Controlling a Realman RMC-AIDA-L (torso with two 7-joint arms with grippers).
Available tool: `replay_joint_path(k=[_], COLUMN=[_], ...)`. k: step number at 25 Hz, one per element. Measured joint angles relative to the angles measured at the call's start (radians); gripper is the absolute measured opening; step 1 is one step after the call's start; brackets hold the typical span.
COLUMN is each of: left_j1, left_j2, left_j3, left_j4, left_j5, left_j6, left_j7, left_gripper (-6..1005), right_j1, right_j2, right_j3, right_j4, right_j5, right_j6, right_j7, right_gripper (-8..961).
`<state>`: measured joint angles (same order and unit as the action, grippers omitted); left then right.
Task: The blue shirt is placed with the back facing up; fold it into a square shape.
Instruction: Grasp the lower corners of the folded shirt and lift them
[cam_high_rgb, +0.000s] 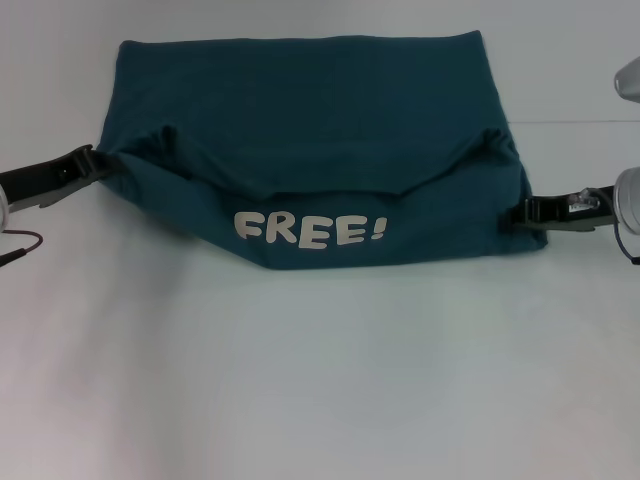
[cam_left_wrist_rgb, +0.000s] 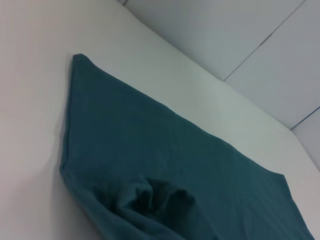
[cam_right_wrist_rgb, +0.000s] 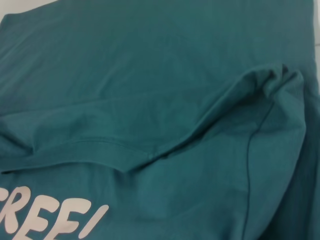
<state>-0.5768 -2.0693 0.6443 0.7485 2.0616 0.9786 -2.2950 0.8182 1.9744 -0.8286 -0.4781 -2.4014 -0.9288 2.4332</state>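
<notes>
The blue shirt (cam_high_rgb: 300, 110) lies on the white table, partly folded. Its near part is turned over, so the white "FREE!" lettering (cam_high_rgb: 308, 229) faces up. A hem edge (cam_right_wrist_rgb: 100, 147) runs across the middle with bunched folds at both ends. My left gripper (cam_high_rgb: 97, 162) is at the shirt's left edge, where the cloth is drawn to a point between its shut fingers. My right gripper (cam_high_rgb: 512, 213) lies over the shirt's right edge, closing on the cloth. Neither wrist view shows its own fingers. The left wrist view shows the far plain part of the shirt (cam_left_wrist_rgb: 165, 160).
The white table (cam_high_rgb: 320, 380) spreads wide in front of the shirt and to both sides. A wall of pale panels (cam_left_wrist_rgb: 240, 35) stands behind the table's far edge. A thin cable (cam_high_rgb: 20, 245) hangs by the left arm.
</notes>
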Motion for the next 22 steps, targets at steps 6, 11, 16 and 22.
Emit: replay_joint_path(k=[6,11,16,22], left_j1=[0.002,0.007,0.015,0.046], left_j2=[0.0,0.002,0.019,0.065], left_j3=[0.0,0.002,0.008,0.007], left_j4=[0.0,0.0,0.001,0.012], left_j5=[0.0,0.0,0.008,0.011], left_j6=[0.0,0.009,0.077,0.301], left_j7=[0.0,0.0,-0.003,0.003], left_gripper=[37,38,39,40], right_j1=[-0.015,-0.019,-0.032,-0.071], right_j2=[-0.003,-0.005,-0.007,-0.029], right_j3=[0.007,0.018,0.048,0.079], right_j4=[-0.01,-0.043,-0.096,-0.15], right_j5=[0.007,0.008,0.008,0.006], right_j6=[-0.011,-0.059,-0.152,-0.323], right_j7=[0.003,0.004,0.007,0.007], right_gripper=[100,32,34,37])
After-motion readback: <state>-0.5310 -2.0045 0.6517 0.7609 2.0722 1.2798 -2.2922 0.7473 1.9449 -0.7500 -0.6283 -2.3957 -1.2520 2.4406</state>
